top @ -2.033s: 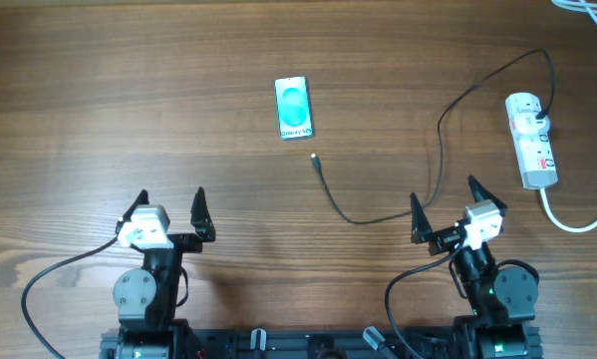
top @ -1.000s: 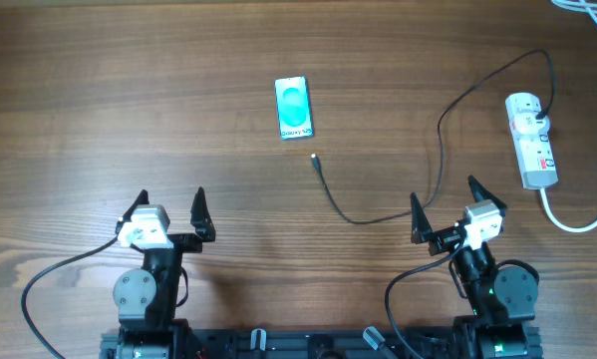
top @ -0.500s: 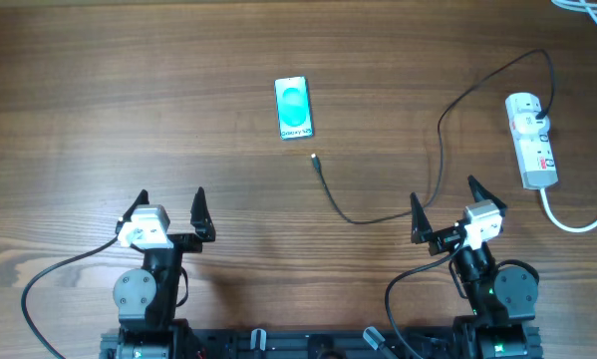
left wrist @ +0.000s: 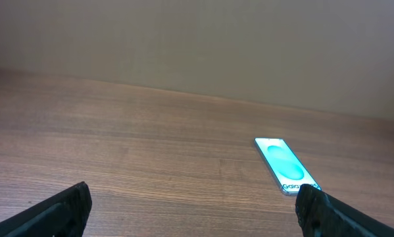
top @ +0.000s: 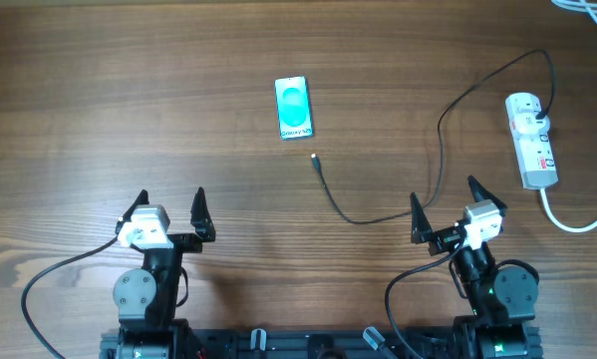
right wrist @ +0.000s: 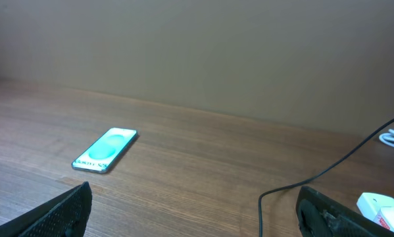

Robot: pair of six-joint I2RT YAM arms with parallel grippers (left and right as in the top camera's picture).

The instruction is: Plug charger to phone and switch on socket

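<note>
Black charger [top: 316,163] tip lies just short of the phone [top: 294,108], not touching; socket [top: 532,140] far right. Left gripper [top: 169,207] and right gripper [top: 444,204] gape empty near their bases. We would pinch close behind the tip, align with the phone's near end, and brace the phone.

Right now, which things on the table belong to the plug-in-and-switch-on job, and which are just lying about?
For the job:
- phone, screen lit
- charger, not yet plugged into the phone
- socket, at the right edge
- white cable in the far right corner, the socket's power lead

Just lying about:
- black base wires by the arms
</note>
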